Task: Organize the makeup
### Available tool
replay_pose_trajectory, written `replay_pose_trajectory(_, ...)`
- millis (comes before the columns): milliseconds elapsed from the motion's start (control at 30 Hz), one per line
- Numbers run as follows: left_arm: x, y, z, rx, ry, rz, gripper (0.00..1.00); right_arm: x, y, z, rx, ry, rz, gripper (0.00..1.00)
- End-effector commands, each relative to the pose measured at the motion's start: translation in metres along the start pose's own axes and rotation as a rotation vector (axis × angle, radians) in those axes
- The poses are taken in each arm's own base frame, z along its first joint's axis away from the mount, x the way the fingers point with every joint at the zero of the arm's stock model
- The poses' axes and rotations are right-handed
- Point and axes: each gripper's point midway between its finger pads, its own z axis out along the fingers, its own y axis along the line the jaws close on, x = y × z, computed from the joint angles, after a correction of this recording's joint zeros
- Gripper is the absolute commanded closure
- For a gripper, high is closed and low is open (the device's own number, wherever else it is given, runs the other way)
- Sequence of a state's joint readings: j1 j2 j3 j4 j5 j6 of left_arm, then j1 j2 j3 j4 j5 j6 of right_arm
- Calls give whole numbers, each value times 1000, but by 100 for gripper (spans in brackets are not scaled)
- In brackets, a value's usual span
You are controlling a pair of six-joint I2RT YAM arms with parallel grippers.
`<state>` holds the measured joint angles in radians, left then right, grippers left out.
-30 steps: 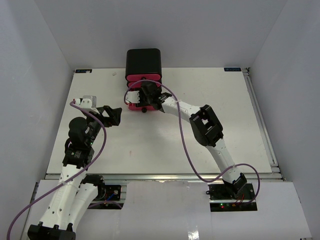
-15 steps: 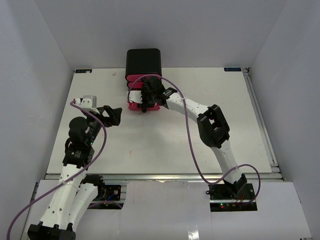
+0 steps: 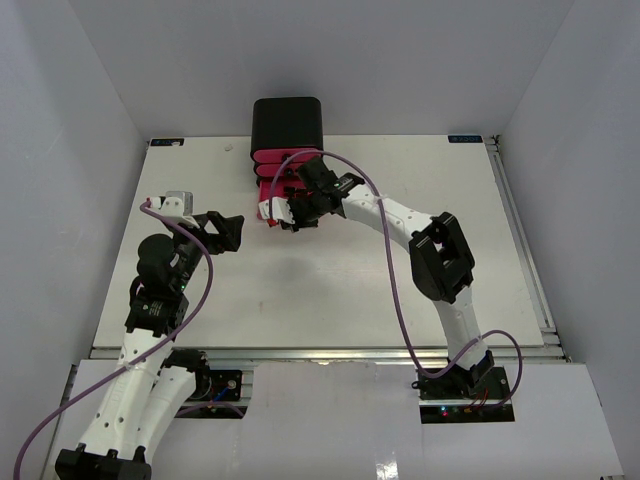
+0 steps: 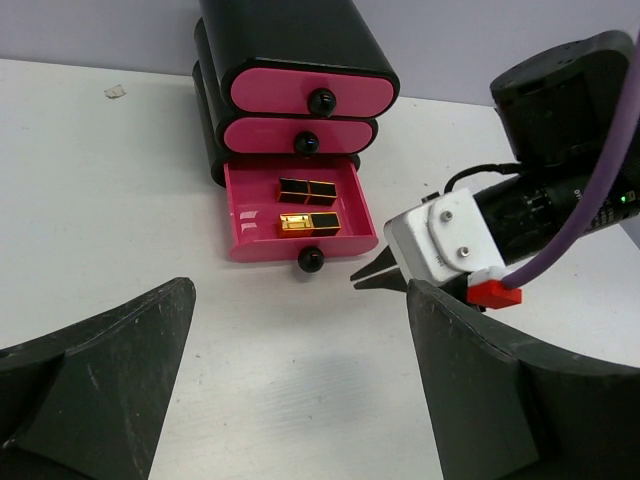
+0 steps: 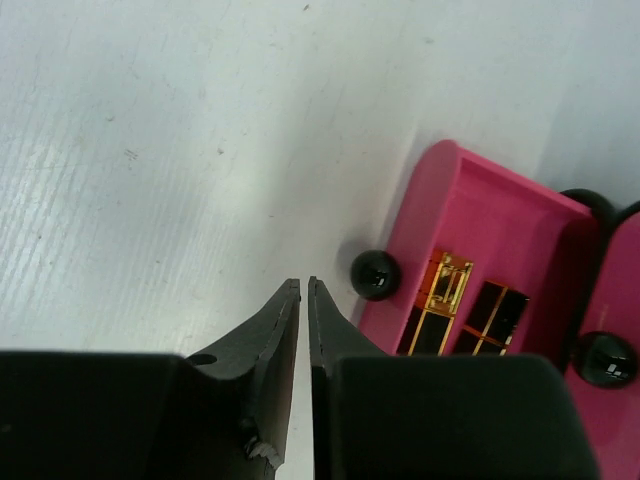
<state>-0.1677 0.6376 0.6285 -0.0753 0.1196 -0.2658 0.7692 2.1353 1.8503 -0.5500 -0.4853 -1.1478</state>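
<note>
Right gripper (image 5: 303, 292) closed, arm outstretched, beside open pink drawer (image 4: 290, 243)

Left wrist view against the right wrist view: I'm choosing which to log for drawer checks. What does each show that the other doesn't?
Only left wrist: the whole box with both upper drawers shut, the open left pincer, and the right pincer seen from outside, beside the knob.
Only right wrist: the right pincer's fingers nearly touching, nothing between them.
Both: the open bottom drawer, its knob and the lipsticks inside.
</note>
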Motion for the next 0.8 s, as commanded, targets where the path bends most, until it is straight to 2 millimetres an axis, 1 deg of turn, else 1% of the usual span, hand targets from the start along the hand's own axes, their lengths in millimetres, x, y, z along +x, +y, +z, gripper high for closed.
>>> replay_pose_trajectory(0,-1,-2,-2,13,-8,11,2,7,12,7,-33,27,16,88)
replay_pose_trajectory(67,-1,-2,-2,13,-7,11,2,13,12,11,-20,54,35,89)
replay_pose_trajectory(133,0,-2,-2,13,-4,11,2,24,13,22,1,99,53,90)
replay_pose_trajectory(167,-1,-2,-2,11,-5,11,2,30,9,24,27,127,56,90)
replay_pose_trajectory(367,0,-2,-1,14,-3,11,2,51,5,39,66,201,83,90)
replay_pose_trajectory(533,1,-2,-1,11,-2,12,2,59,5,50,77,226,101,90)
replay_pose_trajectory(700,0,-2,-1,12,-3,12,2,62,1,54,104,242,113,89)
replay_pose_trajectory(767,0,-2,-1,11,-2,12,2,68,0,57,113,254,122,88)
